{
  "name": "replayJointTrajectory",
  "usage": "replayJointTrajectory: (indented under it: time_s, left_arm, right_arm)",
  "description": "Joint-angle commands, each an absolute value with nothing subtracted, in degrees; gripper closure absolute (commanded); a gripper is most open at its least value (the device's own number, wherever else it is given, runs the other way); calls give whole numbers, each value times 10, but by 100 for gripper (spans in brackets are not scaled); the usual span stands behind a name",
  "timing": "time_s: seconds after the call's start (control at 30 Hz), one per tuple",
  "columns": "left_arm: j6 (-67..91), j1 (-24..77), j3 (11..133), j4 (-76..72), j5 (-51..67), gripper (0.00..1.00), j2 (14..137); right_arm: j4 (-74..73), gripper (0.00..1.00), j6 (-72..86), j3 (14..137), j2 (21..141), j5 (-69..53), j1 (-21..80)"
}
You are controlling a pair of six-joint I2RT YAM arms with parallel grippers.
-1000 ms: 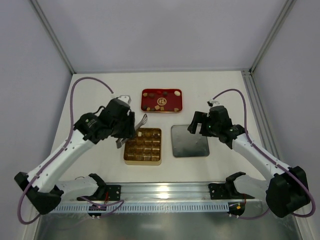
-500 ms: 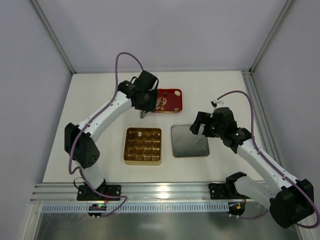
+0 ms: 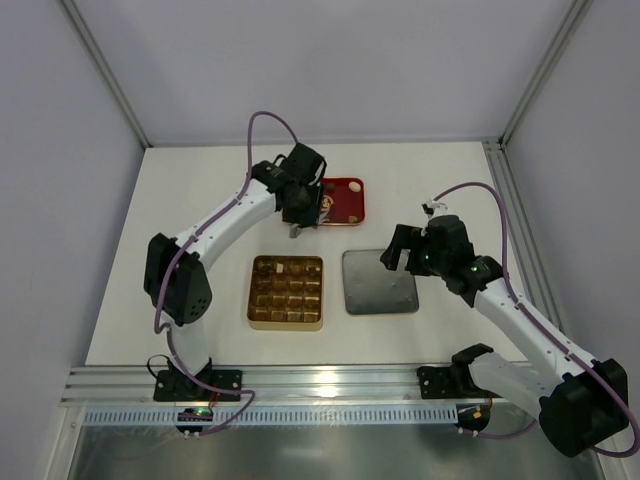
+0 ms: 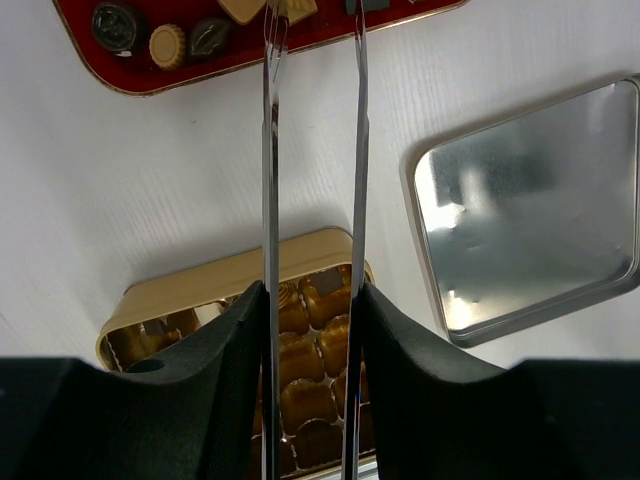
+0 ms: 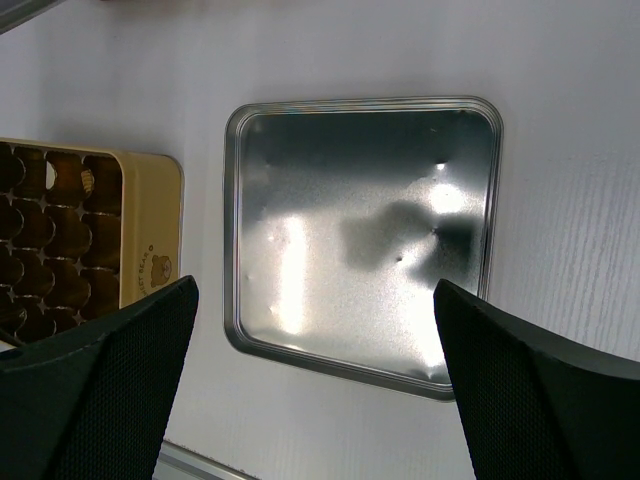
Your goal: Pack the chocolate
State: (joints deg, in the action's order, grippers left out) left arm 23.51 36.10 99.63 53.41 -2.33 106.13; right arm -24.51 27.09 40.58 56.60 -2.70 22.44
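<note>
The chocolate pieces (image 3: pixel 328 207) lie on the red tray (image 3: pixel 350 212) at the back. In the left wrist view a dark round piece (image 4: pixel 118 25), a tan round one (image 4: pixel 167 45) and a dark one (image 4: pixel 208 37) sit at the tray's left end. My left gripper (image 3: pixel 293 231) carries two long thin metal blades. They reach over the tray's near edge with a gap between them (image 4: pixel 312 12), and their tips run out of view. The gold gridded box (image 3: pixel 285 292) lies below it. My right gripper (image 3: pixel 400 250) is wide open and empty above the silver lid (image 3: pixel 380 282).
The silver lid (image 5: pixel 365 230) lies upside down right of the gold box (image 5: pixel 150 230). An aluminium rail (image 3: pixel 320 385) runs along the near edge. Grey walls and frame posts close in the left, back and right sides of the white table.
My left arm has swung from over the gold box up to the red tray, then shifted a little right. The right arm has barely moved.
</note>
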Motion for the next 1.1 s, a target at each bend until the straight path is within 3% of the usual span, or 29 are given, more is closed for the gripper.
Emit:
replayJointTrajectory:
  time_s: [0.0, 1.07]
  left_arm:
    - [233, 361, 1008, 512, -15, 59, 1070]
    - [229, 360, 1046, 521, -28, 65, 1129]
  right_arm:
    - [-237, 0, 263, 404, 559, -18, 227]
    - [-241, 0, 258, 400, 555, -12, 221]
